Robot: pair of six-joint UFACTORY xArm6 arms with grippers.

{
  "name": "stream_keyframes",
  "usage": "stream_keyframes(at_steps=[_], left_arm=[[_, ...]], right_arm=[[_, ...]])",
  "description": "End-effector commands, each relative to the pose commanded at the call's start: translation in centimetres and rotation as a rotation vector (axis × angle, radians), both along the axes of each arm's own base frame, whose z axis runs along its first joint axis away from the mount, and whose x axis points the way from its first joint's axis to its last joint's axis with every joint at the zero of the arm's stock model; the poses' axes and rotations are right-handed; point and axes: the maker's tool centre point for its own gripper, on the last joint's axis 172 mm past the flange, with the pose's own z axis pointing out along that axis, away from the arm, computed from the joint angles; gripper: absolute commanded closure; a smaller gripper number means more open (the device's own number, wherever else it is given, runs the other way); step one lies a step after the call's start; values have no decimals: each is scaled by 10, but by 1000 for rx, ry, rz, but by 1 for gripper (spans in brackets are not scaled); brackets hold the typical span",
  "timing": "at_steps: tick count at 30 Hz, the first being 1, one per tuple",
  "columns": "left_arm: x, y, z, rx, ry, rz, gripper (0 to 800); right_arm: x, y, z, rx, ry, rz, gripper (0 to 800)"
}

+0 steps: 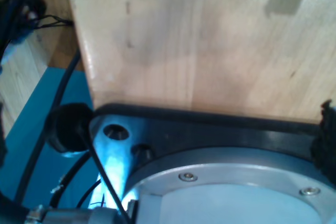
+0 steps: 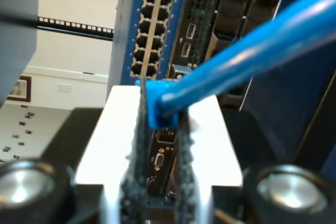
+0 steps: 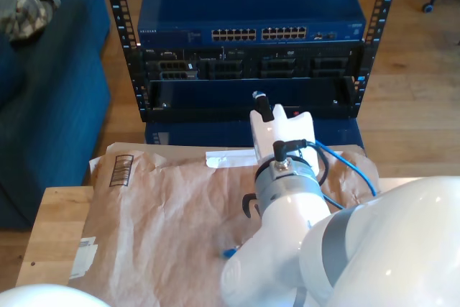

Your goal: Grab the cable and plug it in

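Blue cable, position: thin bright-blue Ethernet cable (image 2: 247, 56) is clamped by its blue-booted plug (image 2: 160, 103) between the dark ribbed fingers (image 2: 137, 145) of the second gripper (image 2: 160, 129); the cord runs away from the jaws at a slant.
Second gripper, state: clenched on the plug, aimed at the blue network switch (image 3: 248, 5) in the black rack (image 3: 248, 70).
Gap: plug tip looks near the port block (image 2: 153, 30) but apart from it; not yet seated.
Risk, alignment: plug appears offset from the port rows, so a straight push could strike the faceplate.
Risk, grip: trailing cord could tug and twist the plug in the jaws.
First gripper, state: open; its camera faces pale wooden tabletop (image 1: 199, 40) and a metal arm base (image 1: 210, 182).
Slack: remaining cable lies on brown paper (image 3: 165, 206).
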Motion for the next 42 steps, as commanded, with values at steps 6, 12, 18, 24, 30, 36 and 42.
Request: stream_keyframes(at_steps=[6,12,18,24,30,36,42], left_arm=[[0,0,0,0,0,0,0],[0,0,0,0,0,0,0],[0,0,0,-2,0,2,0],[0,0,0,-2,0,2,0],[0,0,0,-2,0,2,0],[0,0,0,0,0,1,0],[0,0,0,-2,0,2,0]], right_arm=[[-1,-3,10,30,9,4,800],[-5,-40,22,47,-53,-129,800],[13,-80,20,59,-51,-211,800],[33,-91,25,100,-63,-213,800],[59,-83,23,112,-102,-252,800],[85,-79,35,148,-204,-308,800],[107,-101,17,173,-221,-375,800]])
